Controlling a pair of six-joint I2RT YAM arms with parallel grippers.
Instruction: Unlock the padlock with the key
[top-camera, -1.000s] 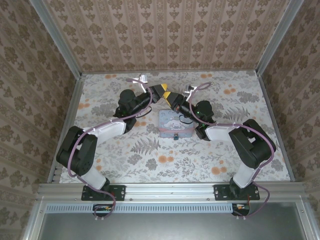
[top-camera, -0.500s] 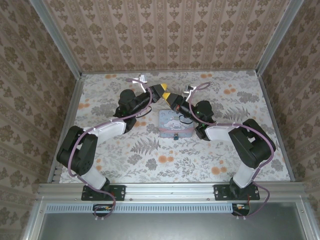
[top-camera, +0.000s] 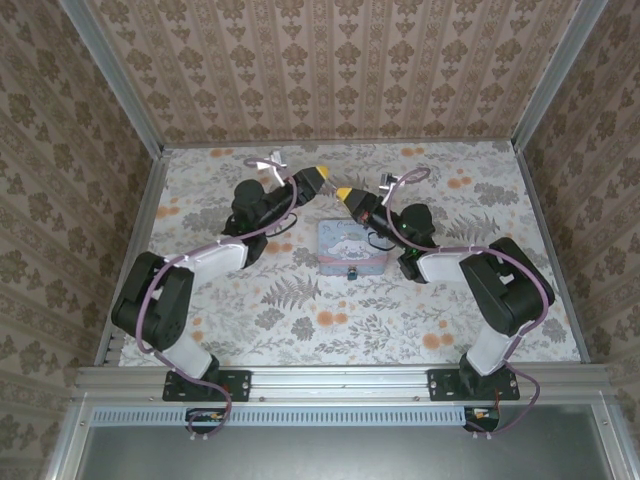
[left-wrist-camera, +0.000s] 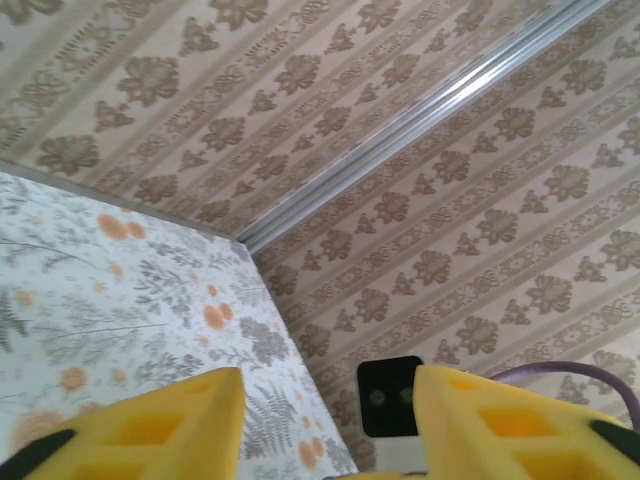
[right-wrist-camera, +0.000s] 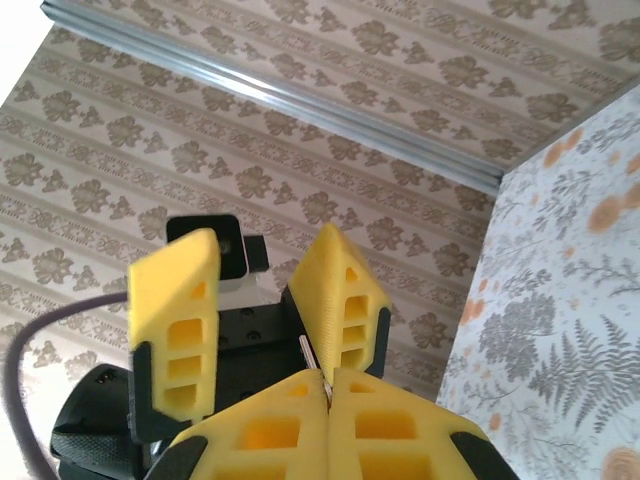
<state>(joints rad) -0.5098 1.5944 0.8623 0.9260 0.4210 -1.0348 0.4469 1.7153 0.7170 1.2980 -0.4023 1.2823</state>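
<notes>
Since the second before, the left hand (top-camera: 319, 177) and the right hand (top-camera: 345, 193) had drawn apart. They had met tip to tip then, and now stood just clear of each other above the far side of the tin, and the left had gone from closed to open.

Across the flowered surface (top-camera: 500, 300), both arms reached inward toward the middle, where the pale blue square tin (top-camera: 345, 240) sat. The left hand hovered with its yellow fingers spread wide and nothing between them. The right hand was pinched fully closed, and its wrist view showed a thin sliver of metal caught between the pads, most likely the key (right-wrist-camera: 307, 352).

The step in hand looked like carrying the key to the lock. To do it well, the right hand would need to swing down to the tin's near side without loosening its pinch, then line the blade up with the keyhole and enter straight. The left hand would do best to steady the lock first, since so small a thing would likely skid or twist.

The padlock (top-camera: 352, 272) lay at the tin's near edge, touching or just beside it. It was tiny and bluish-teal, and its shackle was too small to make out.
</notes>
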